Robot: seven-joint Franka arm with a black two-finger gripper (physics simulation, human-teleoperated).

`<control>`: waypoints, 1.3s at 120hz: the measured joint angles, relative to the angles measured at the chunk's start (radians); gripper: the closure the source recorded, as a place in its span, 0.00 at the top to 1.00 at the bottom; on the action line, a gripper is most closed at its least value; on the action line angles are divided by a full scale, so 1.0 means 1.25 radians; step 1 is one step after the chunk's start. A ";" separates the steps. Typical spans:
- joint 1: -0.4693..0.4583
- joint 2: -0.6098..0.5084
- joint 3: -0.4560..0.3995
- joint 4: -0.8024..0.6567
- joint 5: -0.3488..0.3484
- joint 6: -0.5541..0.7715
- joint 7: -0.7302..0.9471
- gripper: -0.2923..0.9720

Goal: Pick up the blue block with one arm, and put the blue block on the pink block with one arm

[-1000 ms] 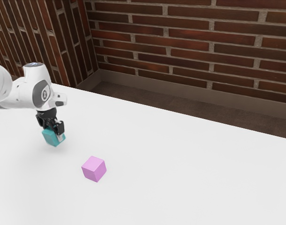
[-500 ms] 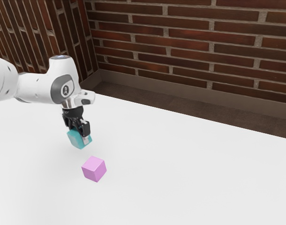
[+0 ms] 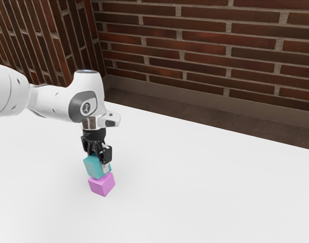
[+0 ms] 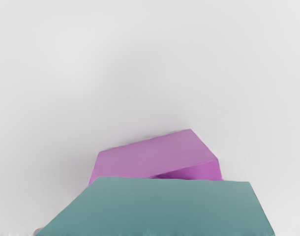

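The blue block, teal in colour, is held in my black gripper, which is shut on it. It hangs directly over the pink block on the white table, close to or touching its top; I cannot tell which. In the wrist view the blue block looms large just under my hand, with the pink block showing past its far edge.
A red brick wall runs behind the table and along the exterior view's left. A dark floor strip lies between wall and table edge. Bare white tabletop stretches toward the exterior view's right.
My arm has carried the blue block toward the exterior view's right and downward, from beside the pink block to directly above it. The pink block has not moved.
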 joint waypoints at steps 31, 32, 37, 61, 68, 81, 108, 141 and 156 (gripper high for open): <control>-0.001 -0.001 0.000 -0.006 0.000 -0.005 -0.015 0.66; -0.001 -0.001 0.000 -0.006 0.000 -0.005 -0.016 0.67; -0.001 -0.001 -0.001 -0.003 0.001 -0.006 -0.017 0.69; -0.003 -0.008 -0.009 0.084 0.019 -0.007 -0.024 0.74; -0.004 -0.018 -0.009 0.123 0.027 -0.007 -0.025 0.74; -0.003 -0.061 -0.009 0.166 0.056 -0.014 -0.027 0.75; -0.004 -0.208 -0.008 0.342 0.171 -0.122 -0.032 0.76; -0.010 -0.219 -0.014 0.432 0.209 -0.259 -0.057 0.77; -0.018 -0.221 -0.044 0.561 0.215 -0.362 -0.069 0.77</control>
